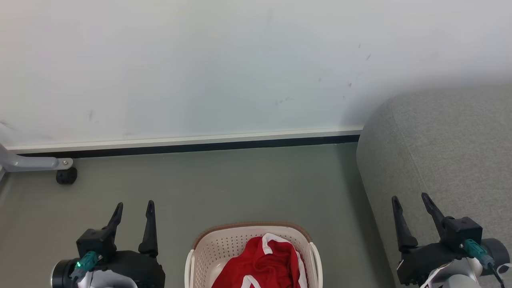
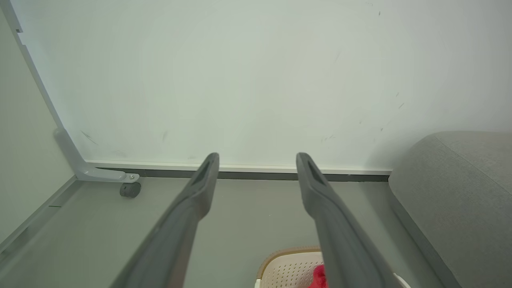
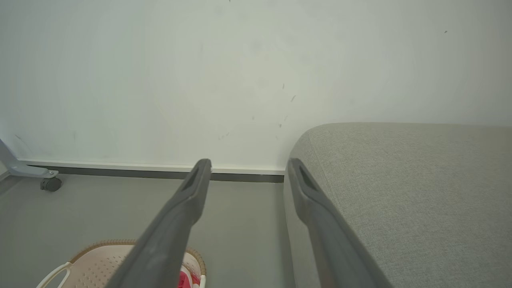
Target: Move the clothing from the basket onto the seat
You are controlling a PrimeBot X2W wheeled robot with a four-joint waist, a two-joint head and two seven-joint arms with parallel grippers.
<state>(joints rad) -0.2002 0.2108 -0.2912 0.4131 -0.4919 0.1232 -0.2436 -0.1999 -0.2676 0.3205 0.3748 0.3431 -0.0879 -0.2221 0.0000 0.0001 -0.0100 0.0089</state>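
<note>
The cream perforated basket (image 1: 224, 248) with a brown rim stands on the floor at the bottom centre of the head view. Red clothing (image 1: 260, 262) with white trim bands lies bunched inside it. The grey fabric seat (image 1: 440, 148) rises at the right. My left gripper (image 1: 134, 208) hangs open to the left of the basket, nothing between its fingers. My right gripper (image 1: 411, 201) is open too, held up beside the seat's front edge. In the left wrist view the basket (image 2: 288, 270) and a bit of red clothing (image 2: 320, 278) peek in low. In the right wrist view the basket (image 3: 94, 264) sits at lower left and the seat (image 3: 400, 188) at the right.
A pale wall with a dark skirting strip (image 1: 188, 146) runs across the back. A grey metal leg on a black castor (image 1: 66, 175) stands at the far left by the wall. Grey floor (image 1: 240, 184) stretches between basket and wall.
</note>
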